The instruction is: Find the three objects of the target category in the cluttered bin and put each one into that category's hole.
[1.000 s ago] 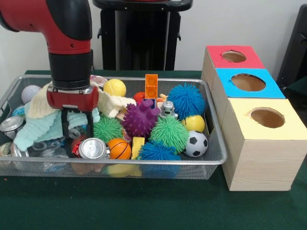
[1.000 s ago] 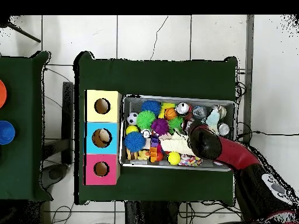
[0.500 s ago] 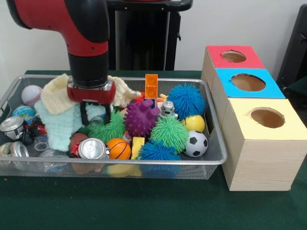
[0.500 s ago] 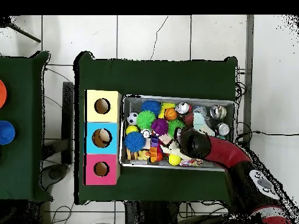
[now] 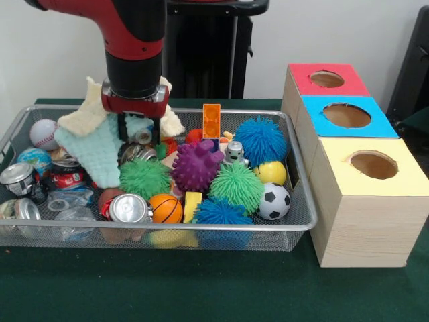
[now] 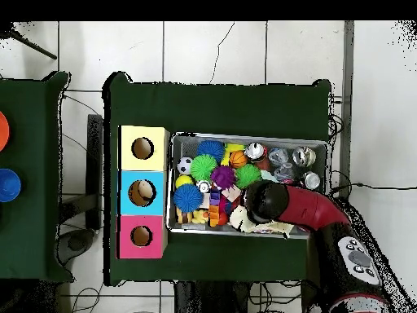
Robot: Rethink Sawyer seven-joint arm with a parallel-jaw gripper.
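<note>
Barely started: gripper (image 5: 139,131) open among pale cloths (image 5: 94,144), lifted at about 10 o'clock of bin (image 5: 295,225) on table (image 5: 201,288), toys and cans uncovered beneath, nothing visibly dropped into red, blue, yellow boxes (image 5: 358,178) at 3 o'clock, all three targets pending.

The wide silver wire-mesh bin (image 5: 305,218) fills the frame's lower left, holding the toys. Right of it three wooden boxes stand in a row: yellow-topped box (image 5: 365,208) nearest, blue-topped box (image 5: 345,121) behind it, red-topped box (image 5: 325,80) farthest back.
</note>
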